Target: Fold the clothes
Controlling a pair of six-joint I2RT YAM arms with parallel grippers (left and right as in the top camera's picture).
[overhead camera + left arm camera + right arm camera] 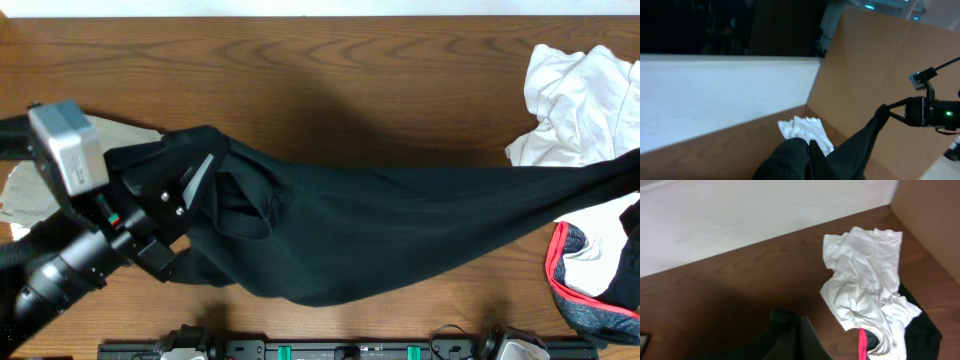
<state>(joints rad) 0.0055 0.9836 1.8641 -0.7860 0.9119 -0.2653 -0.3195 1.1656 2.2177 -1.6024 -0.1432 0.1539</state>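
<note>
The black shirt (400, 220) is pulled out into one long band across the near half of the table (300, 60), running from the left side right out past the right edge. It looks to be hanging high above the wood rather than lying on it. It is stretched fairly smooth along its middle, with a sleeve or flap sagging near the left end, so not all of it is flat.

The left gripper (195, 178) has its fingers pressed together on the left end, with cloth heaped up around them. From the left wrist view, the right gripper (888, 107) is pinched shut on the other end, which comes to a tight point at its tips.

At the far right sits a crumpled white garment (580, 95). At the near right is a red-and-grey garment (585, 285), while the shirt's right end passes high over the white one. A pale cloth (15, 195) lies under the left arm.

The worry, as I see it, is the narrow hold. Each pincer has only a pinch of fabric, so a harder pull could slide an end free. Set down as it hangs, the shirt would land twisted and fold crooked. Swinging the right end low could also snag the red-and-grey piece and drag it along.
</note>
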